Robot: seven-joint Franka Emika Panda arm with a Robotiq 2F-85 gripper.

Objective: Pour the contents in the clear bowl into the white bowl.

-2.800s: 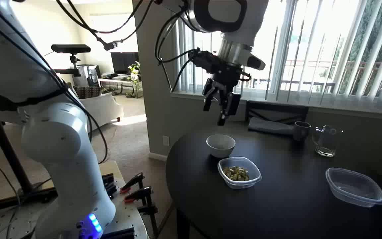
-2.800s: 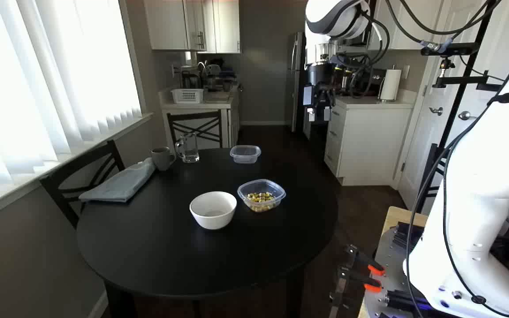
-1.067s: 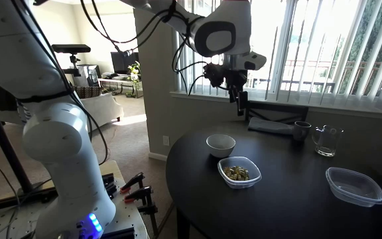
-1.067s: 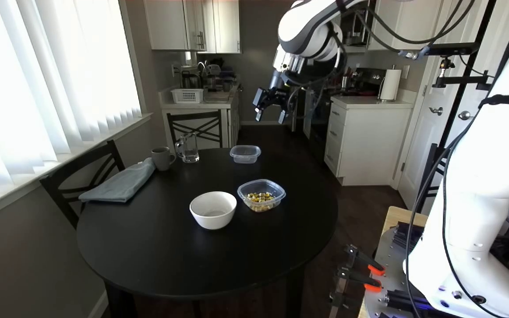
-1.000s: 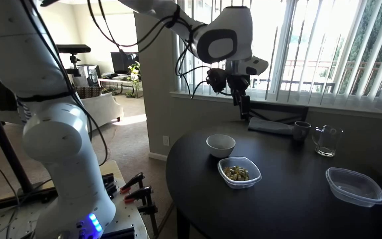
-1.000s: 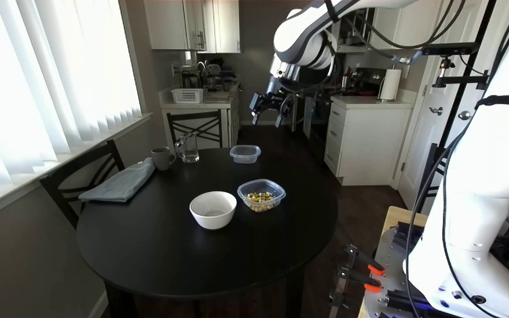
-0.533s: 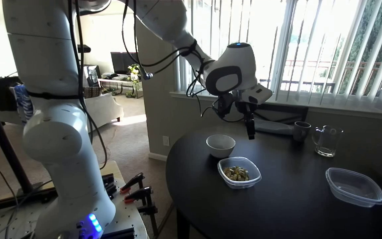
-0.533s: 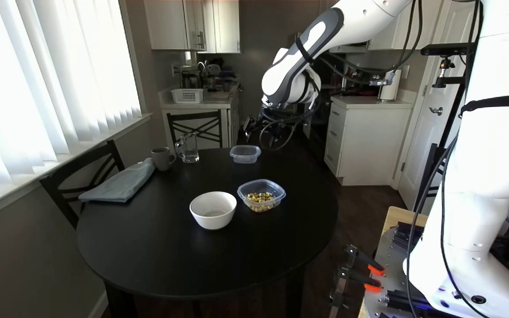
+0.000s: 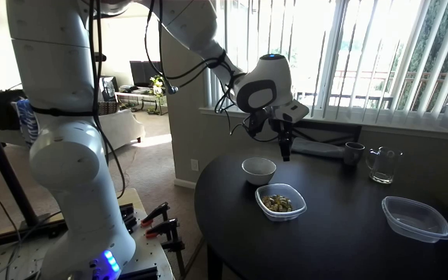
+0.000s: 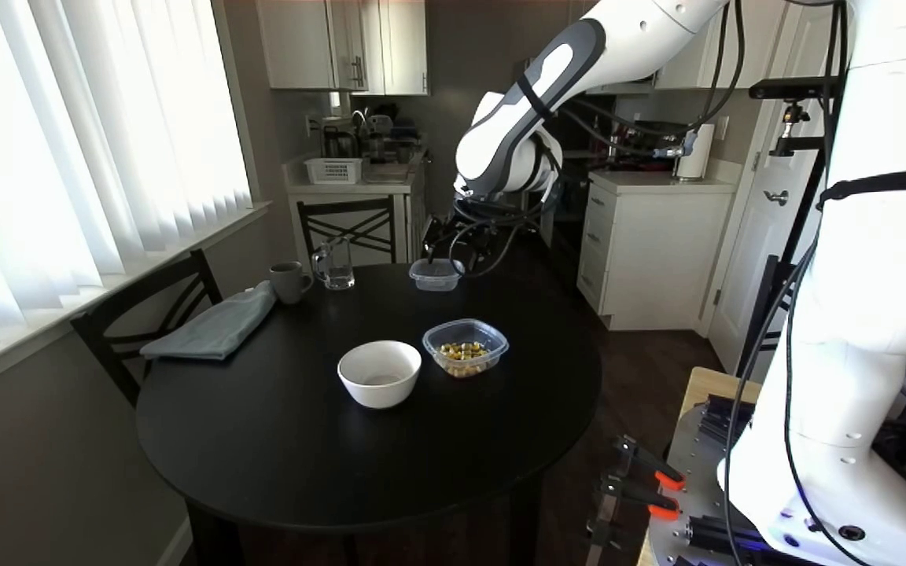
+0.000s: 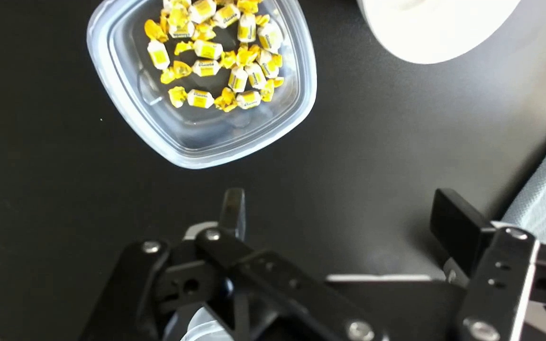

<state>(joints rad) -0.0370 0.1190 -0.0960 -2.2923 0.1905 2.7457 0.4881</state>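
Black table (image 11: 349, 123), fingers (image 11: 458, 227) spread wide, clear bowl (image 11: 197, 161) of candies (image 11: 205, 68) lower, to one side

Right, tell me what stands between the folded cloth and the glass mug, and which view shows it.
The gray mug stands upright between the folded cloth and the glass mug; both exterior views show it there.

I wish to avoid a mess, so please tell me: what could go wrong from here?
The candies lie loose in the open clear bowl, so tilting may scatter some onto the table. The white bowl stands close beside it, so the widely spread fingers might bump it.
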